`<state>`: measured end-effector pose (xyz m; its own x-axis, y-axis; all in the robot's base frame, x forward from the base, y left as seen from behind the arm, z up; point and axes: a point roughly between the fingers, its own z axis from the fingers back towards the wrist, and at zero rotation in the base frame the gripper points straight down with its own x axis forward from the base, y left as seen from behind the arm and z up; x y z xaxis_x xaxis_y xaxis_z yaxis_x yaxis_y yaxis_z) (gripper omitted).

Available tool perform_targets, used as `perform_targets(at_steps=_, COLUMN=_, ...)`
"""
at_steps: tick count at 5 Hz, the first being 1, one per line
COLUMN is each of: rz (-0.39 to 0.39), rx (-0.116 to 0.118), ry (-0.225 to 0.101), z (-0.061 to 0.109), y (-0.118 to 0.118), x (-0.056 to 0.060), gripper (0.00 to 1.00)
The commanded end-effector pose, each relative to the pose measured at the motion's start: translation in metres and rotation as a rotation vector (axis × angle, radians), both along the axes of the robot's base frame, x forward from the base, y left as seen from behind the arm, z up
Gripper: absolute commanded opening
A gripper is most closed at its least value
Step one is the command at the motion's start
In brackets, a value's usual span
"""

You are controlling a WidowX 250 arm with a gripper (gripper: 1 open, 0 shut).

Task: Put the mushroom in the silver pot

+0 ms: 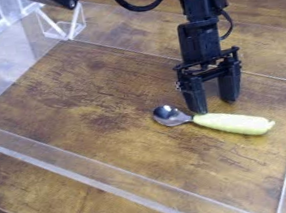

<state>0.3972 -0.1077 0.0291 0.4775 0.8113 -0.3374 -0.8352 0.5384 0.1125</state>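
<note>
The tool point(214, 94) stands spread near the spoon point(175, 117); the mushroom, which I cannot see, should be light, soft and easily bruised, best taken gently around its cap.

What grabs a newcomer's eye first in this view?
The black gripper, pointing down right of centre, stands out most against the brown wooden table. Next is the pale yellow-green, elongated object just below it, with a shiny spoon at its left end.
</note>
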Motion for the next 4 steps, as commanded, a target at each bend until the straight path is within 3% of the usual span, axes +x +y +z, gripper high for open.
perform_targets(at_steps=1, rz=-0.001, rx=-0.005, ry=-0.044, z=0.0276, y=-0.0163, x=-0.0053, gripper=1.0)
perform_targets(at_steps=3, rz=0.034, rx=0.007, ry=-0.027, z=0.0282, y=-0.0092, x=0.0032, gripper=1.0)
perform_targets(at_steps=4, rz=0.051, rx=0.016, ry=-0.018, z=0.0241, y=-0.0127, x=-0.0009, gripper=1.0)
